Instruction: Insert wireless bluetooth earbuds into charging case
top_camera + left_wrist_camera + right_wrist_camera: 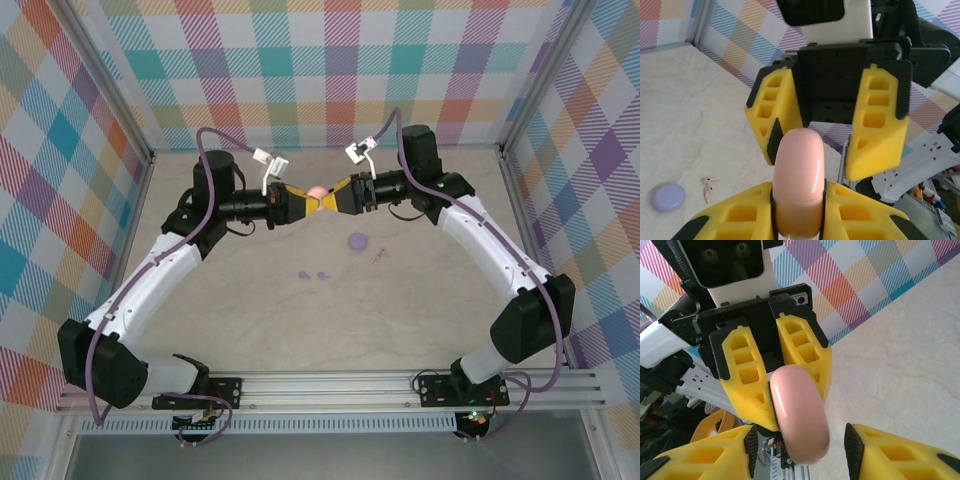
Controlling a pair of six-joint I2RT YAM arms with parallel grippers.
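Up above the middle of the worktop (250, 330), the two claws meet tip to tip. The left claw (799, 200) is clamped tight on a salmon-pink round disc (799, 175), gripping it by its flat faces so that it stands edge-on. The right claw (802, 440) is partly spread, its fingers either side of the same disc. One pad stands clear of it, while the other is too close to tell whether it touches. The purple charging case (357, 241) lies closed on the worktop below and a little to the right of the claws, untouched. The two lilac earbuds (312, 274) lie side by side nearer the arm bases, apart from the case. Two tiny pink earbuds (708, 186) lie just beside the case.
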